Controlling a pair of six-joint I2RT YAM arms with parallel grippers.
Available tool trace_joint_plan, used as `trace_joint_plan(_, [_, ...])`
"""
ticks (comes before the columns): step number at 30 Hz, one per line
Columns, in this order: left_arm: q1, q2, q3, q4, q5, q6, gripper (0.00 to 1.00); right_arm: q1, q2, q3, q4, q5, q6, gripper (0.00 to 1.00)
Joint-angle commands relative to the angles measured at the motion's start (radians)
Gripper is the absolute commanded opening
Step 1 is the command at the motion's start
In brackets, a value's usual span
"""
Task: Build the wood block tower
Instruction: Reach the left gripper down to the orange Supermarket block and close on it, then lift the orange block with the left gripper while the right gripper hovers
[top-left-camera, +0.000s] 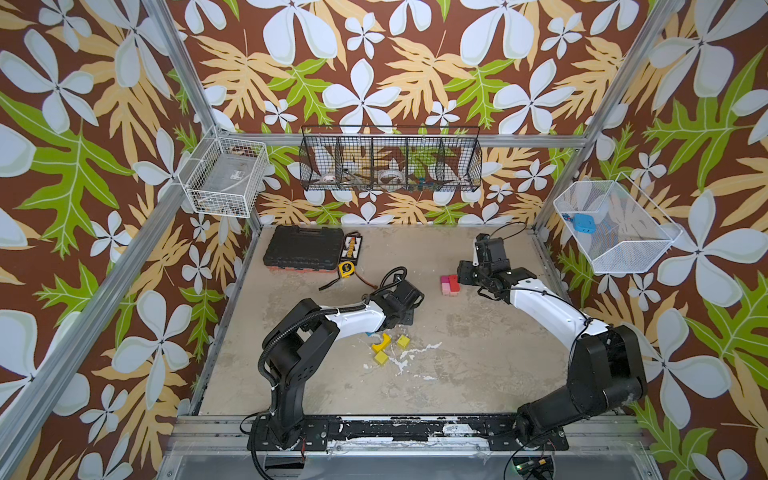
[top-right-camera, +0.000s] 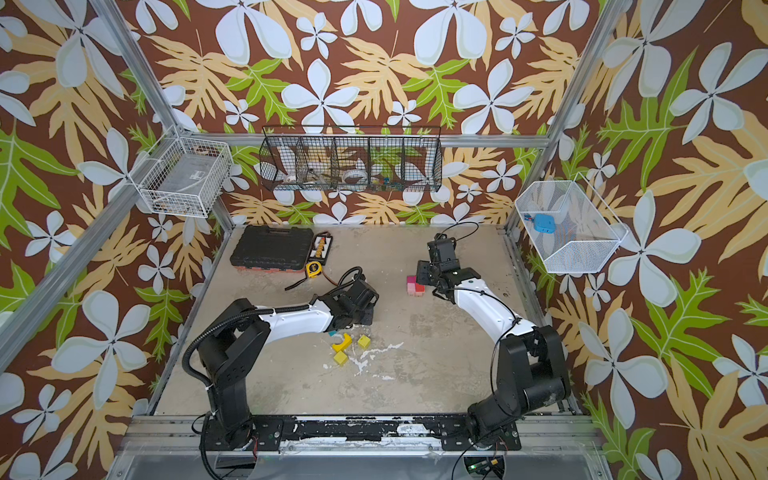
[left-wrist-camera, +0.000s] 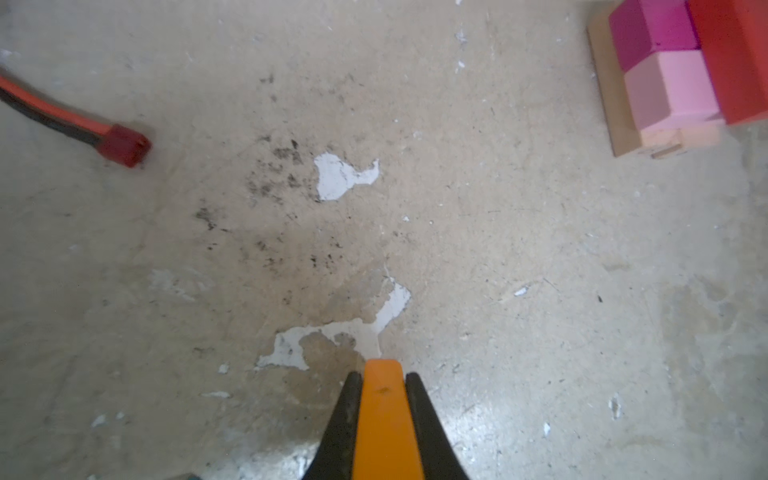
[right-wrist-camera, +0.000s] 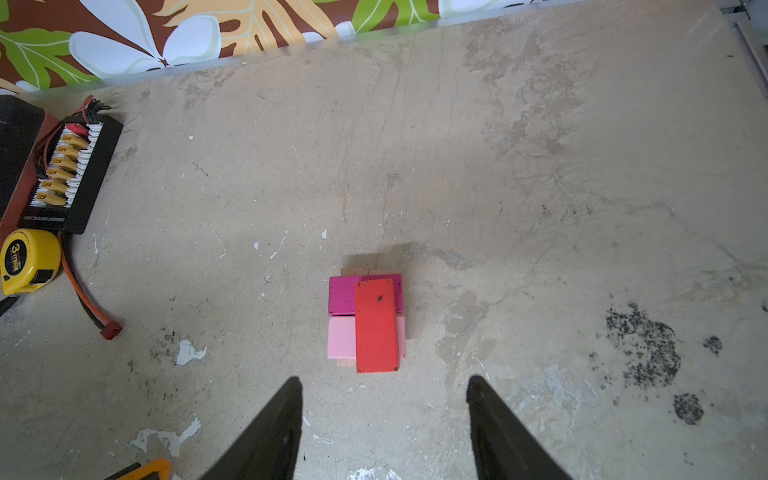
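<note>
Left wrist view: my left jaws pinch the orange block (left-wrist-camera: 383, 419). My right jaws gape empty near the tower (right-wrist-camera: 376, 326), just plank, pinks and red; yellow blocks (top-left-camera: 380, 358) lie loose on the counter (top-left-camera: 457, 365).

A red block (right-wrist-camera: 376, 324), a magenta block (right-wrist-camera: 343, 295), a pink block (right-wrist-camera: 341, 343) and an orange block (left-wrist-camera: 384, 415) are seen. The tape measure (right-wrist-camera: 27, 262) is cased in yellow; the wallpaper (top-left-camera: 415, 41) is printed with white flowers on brown.
</note>
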Motion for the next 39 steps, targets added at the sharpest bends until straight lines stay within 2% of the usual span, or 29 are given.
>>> trace_joint_plan(1, [-0.001,0.021,0.050,-0.116,-0.177,-0.002,0.02,0.000,-0.011,0.005,-0.011,0.003,0.000,0.63])
trace_joint_plan(5, [-0.001,0.077,0.118,-0.221,-0.279,-0.019,0.02,0.000,-0.011,0.005,-0.013,-0.001,0.001,0.63])
trace_joint_plan(10, [0.000,0.208,0.227,-0.318,-0.301,-0.015,0.02,0.000,-0.014,0.005,-0.016,-0.003,-0.001,0.63])
trace_joint_plan(14, [-0.001,0.252,0.259,-0.326,-0.287,-0.007,0.03,0.000,-0.020,0.004,-0.017,-0.001,-0.002,0.64])
trace_joint_plan(17, [-0.001,0.247,0.258,-0.315,-0.257,0.009,0.11,0.000,-0.027,0.002,-0.016,-0.002,0.000,0.64])
trace_joint_plan(22, [-0.001,0.215,0.228,-0.253,-0.153,0.046,0.40,0.000,-0.028,0.001,-0.014,-0.001,-0.001,0.65])
trace_joint_plan(25, [-0.001,0.198,0.212,-0.228,-0.101,0.056,0.50,0.000,-0.026,0.001,-0.016,-0.003,-0.002,0.65])
trace_joint_plan(34, [-0.001,0.140,0.163,-0.162,-0.021,0.079,0.57,0.000,-0.024,0.000,-0.016,-0.003,-0.003,0.65])
trace_joint_plan(39, [0.002,0.110,0.137,-0.149,-0.028,0.067,0.72,0.000,-0.024,0.001,-0.015,-0.004,-0.002,0.65])
